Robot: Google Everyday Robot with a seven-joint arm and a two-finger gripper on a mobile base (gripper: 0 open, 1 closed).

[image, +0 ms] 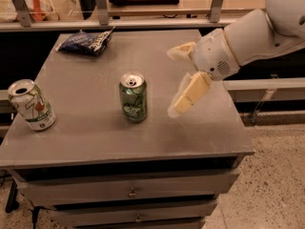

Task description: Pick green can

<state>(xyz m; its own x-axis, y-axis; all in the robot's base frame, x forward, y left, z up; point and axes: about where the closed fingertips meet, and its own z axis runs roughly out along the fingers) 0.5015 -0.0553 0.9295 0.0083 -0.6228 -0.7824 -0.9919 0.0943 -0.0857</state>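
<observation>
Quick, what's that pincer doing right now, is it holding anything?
Pincer: open, holding nothing, hovering just right of the green can.

Light is looking warm and fairly dim, coming from above. Gripper (172,82) is hovering over the worktop (95,128) with jaws spread, and its pale fingers (189,92) are catching the strongest light. Left of the gripper, the green can (133,98) top is glinting. Below the gripper, the recess under the worktop's edge is sitting in deep shadow.
</observation>
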